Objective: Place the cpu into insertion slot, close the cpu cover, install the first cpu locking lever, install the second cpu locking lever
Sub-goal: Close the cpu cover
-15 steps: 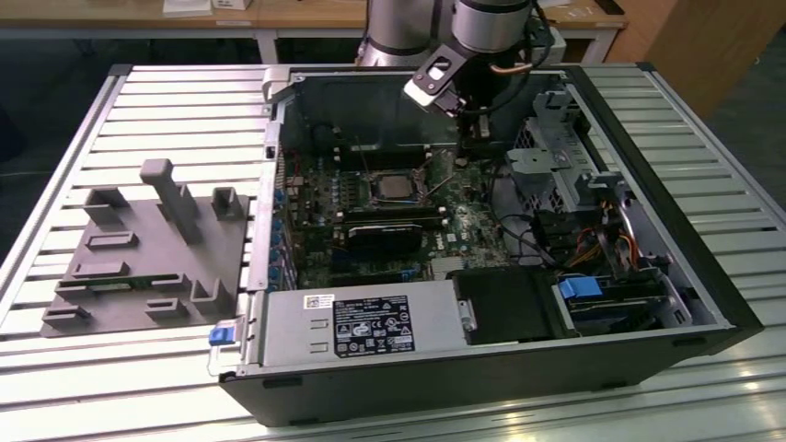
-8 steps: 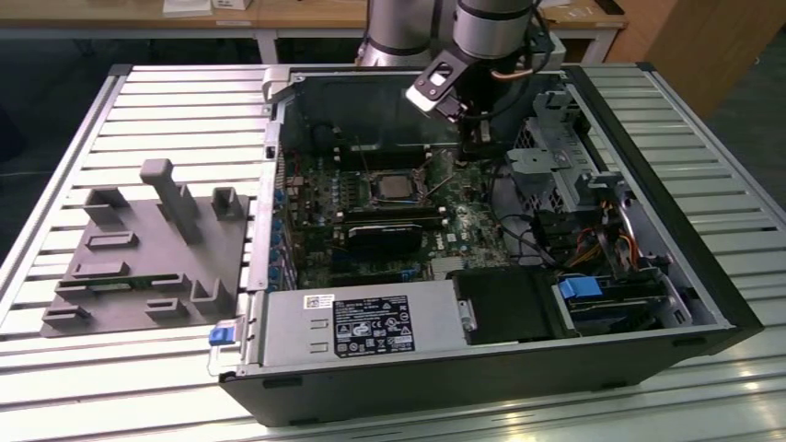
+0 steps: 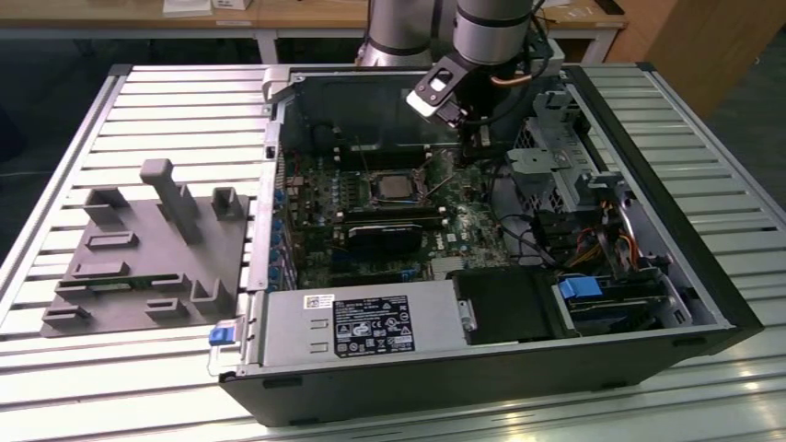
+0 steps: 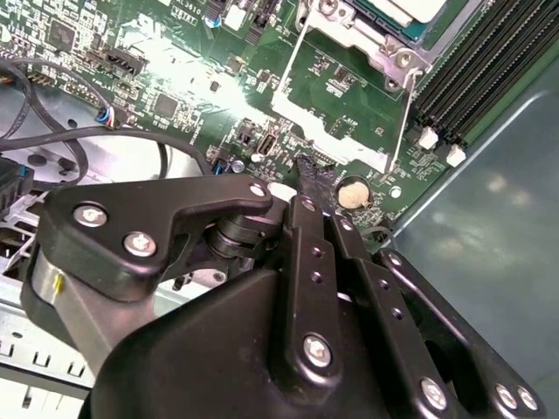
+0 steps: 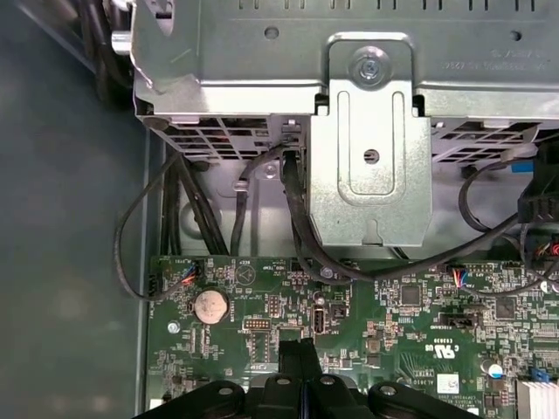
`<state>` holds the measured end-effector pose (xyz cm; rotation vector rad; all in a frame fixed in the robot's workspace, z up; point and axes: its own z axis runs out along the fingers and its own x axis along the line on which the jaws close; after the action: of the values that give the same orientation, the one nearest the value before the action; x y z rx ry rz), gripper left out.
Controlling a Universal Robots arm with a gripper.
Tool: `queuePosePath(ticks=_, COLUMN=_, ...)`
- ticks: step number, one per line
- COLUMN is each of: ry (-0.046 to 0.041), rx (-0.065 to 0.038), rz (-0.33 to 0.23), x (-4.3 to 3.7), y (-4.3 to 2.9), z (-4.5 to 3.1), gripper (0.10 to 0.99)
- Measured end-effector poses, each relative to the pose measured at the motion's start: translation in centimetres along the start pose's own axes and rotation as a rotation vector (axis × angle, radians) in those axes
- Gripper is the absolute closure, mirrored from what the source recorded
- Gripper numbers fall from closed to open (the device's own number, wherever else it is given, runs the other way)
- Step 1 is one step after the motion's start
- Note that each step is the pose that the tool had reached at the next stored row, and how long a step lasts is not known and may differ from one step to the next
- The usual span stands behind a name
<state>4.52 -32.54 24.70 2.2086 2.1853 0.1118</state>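
In the exterior view the cpu point(image 3: 396, 187) lies in its socket point(image 3: 364, 184) just above centre, our gripper point(image 3: 472, 145) hangs just beside it on the exterior view's right, fingers point(image 5: 294, 358) pressed together on nothing, and we judge the cpu cover wants a slow, low sideways push

The cpu point(image 3: 396, 187): flat square chip, silvery-grey top; lay level inside the insertion slot point(image 3: 372, 189). The insertion slot: square socket, thin silver rim, mid-motherboard point(image 3: 473, 226). The cpu cover point(image 4: 332, 135): thin silvery frame; stood open off the chip, green board showing through its window in the second wrist view.
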Motion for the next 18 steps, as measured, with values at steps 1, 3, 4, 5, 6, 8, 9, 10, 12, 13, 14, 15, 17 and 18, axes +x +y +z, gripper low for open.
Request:
queuePosePath(ticks=1, ry=-0.0001, rx=0.000, rz=0.000, x=0.00, y=0.00, z=0.00, gripper=0.980)
queuePosePath(ticks=3, ry=0.0000, rx=0.000, rz=0.000, x=0.00, y=0.00, z=0.01, gripper=0.980)
queuePosePath(ticks=4, ry=0.0001, rx=0.000, rz=0.000, x=0.00, y=0.00, z=0.02, gripper=0.980)
queuePosePath(ticks=5, ry=0.0001, rx=0.000, rz=0.000, x=0.00, y=0.00, z=0.02, gripper=0.980)
queuePosePath(ticks=6, ry=0.0001, rx=0.004, rz=0.000, x=0.00, y=0.01, z=0.02, gripper=0.980)
queuePosePath(ticks=8, ry=0.0001, rx=0.018, rz=0.000, x=0.00, y=0.00, z=0.04, gripper=0.980)
queuePosePath(ticks=9, ry=-0.0002, rx=0.030, rz=0.001, x=0.00, y=0.00, z=0.05, gripper=0.980)
queuePosePath(ticks=10, ry=-0.0002, rx=0.043, rz=0.001, x=0.00, y=0.01, z=0.07, gripper=0.980)
queuePosePath(ticks=12, ry=-0.0006, rx=0.076, rz=0.002, x=0.00, y=0.02, z=0.11, gripper=0.980)
queuePosePath(ticks=13, ry=-0.0010, rx=0.089, rz=0.002, x=0.00, y=0.02, z=0.12, gripper=0.980)
queuePosePath(ticks=14, ry=-0.0011, rx=0.098, rz=0.003, x=0.00, y=0.02, z=0.13, gripper=0.980)
queuePosePath(ticks=15, ry=-0.0013, rx=0.102, rz=0.003, x=0.00, y=0.02, z=0.13, gripper=0.980)
queuePosePath(ticks=17, ry=-0.0013, rx=0.102, rz=0.003, x=0.00, y=0.01, z=0.13, gripper=0.980)
queuePosePath(ticks=18, ry=-0.0012, rx=0.102, rz=0.003, x=0.00, y=0.01, z=0.13, gripper=0.980)
